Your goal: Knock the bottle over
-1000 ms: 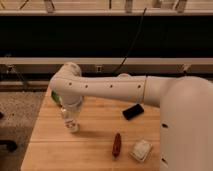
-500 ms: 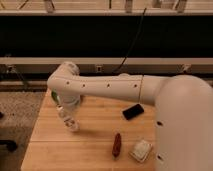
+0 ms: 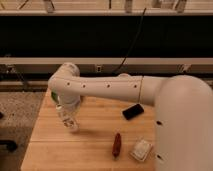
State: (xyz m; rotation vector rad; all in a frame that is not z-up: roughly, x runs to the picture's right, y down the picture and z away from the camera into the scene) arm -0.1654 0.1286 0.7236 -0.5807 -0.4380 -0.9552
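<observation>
The bottle (image 3: 68, 119) is a small clear plastic one on the left part of the wooden table (image 3: 97, 132). It leans over, its top up and to the left and its base down and to the right. My white arm reaches in from the right, bending down at its rounded wrist (image 3: 65, 86). The gripper (image 3: 61, 106) hangs just under that wrist, shut, right against the bottle's upper end. The bottle's cap is partly hidden by the gripper.
A black flat object (image 3: 133, 111) lies at mid-right of the table. A reddish-brown oblong item (image 3: 116, 145) and a pale packet (image 3: 141, 150) lie near the front right. Something green (image 3: 53, 95) peeks out behind the wrist. The table's left edge is close to the bottle.
The bottle stood upright a second ago and now leans over. The wrist and gripper have shifted slightly against it.
</observation>
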